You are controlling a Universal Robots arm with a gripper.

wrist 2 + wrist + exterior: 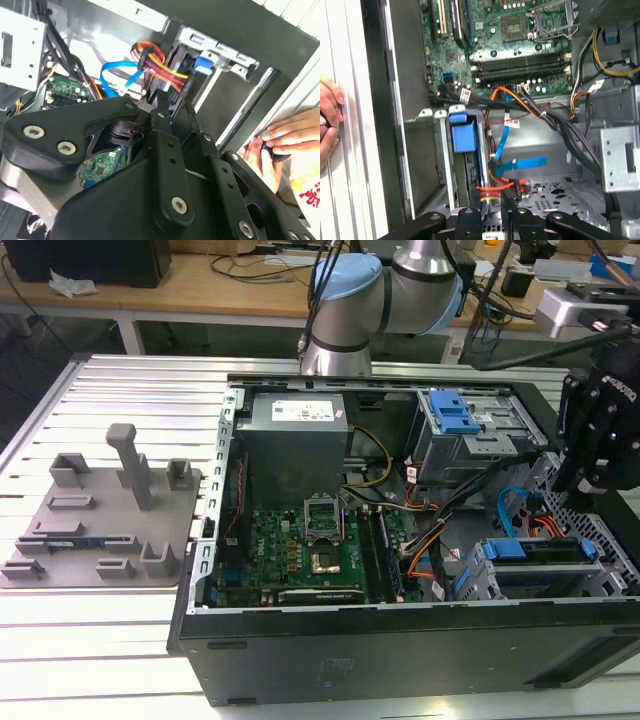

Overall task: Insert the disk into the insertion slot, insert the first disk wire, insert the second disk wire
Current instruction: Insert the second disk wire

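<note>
Exterior view, disk [540,560] just below gripper [583,478]

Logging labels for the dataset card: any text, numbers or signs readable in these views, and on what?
Nothing reads well enough to quote.
On the power supply label: dark print, illegible.
On the white cable tags: marks too small to read.
On the motherboard: board markings too small to read.
On the white item below the hand: red print, cut off by the edge, unreadable.
</note>
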